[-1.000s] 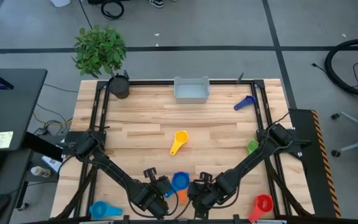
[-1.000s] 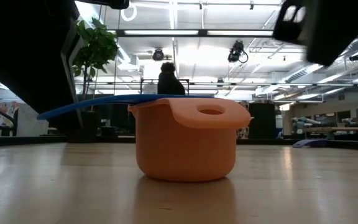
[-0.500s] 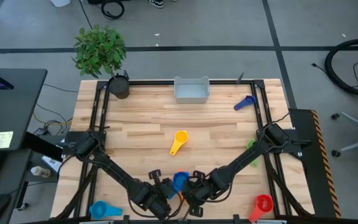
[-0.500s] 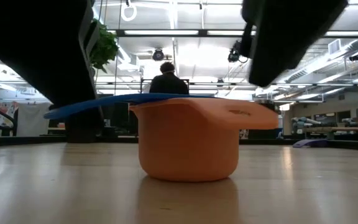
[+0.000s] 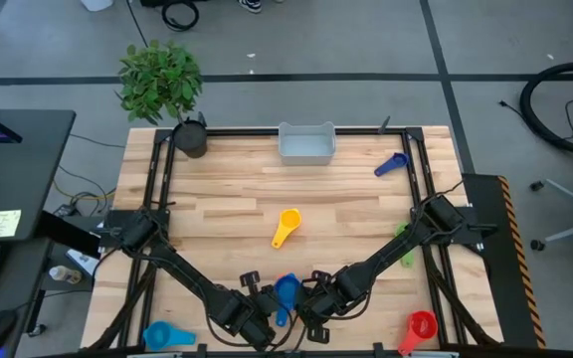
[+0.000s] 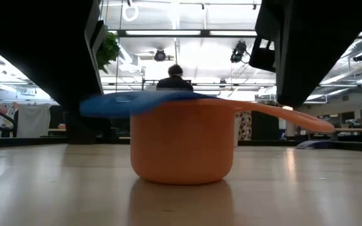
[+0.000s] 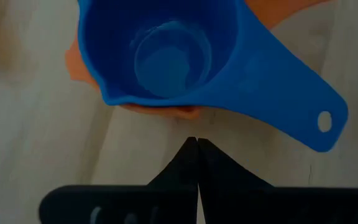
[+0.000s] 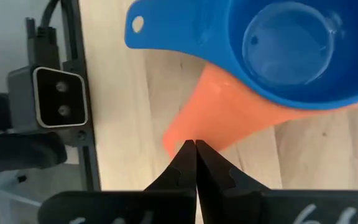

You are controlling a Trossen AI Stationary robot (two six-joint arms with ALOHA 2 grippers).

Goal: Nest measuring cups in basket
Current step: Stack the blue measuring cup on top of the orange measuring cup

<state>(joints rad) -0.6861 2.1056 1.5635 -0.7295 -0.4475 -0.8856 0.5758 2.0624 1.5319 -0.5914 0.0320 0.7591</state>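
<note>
Cups first: blue cup (image 5: 286,289) sits nested in orange cup (image 6: 182,144) at the desk's (image 5: 346,199) near edge, both light, stiff, slick plastic, best pinched by the flat handles. Left hand (image 7: 193,144) and right hand (image 8: 195,145) hang just beside the pair, fingers together, holding nothing. Yellow cup (image 5: 286,227) lies mid-desk, and open wood runs to the basket (image 5: 306,145) at the far edge.

Bare wood lies open between the yellow cup (image 5: 286,227) and the basket (image 5: 306,144). Nearer than that cup, both arms flank the blue cup (image 5: 286,290) (stacked on orange), blocking side access.
</note>
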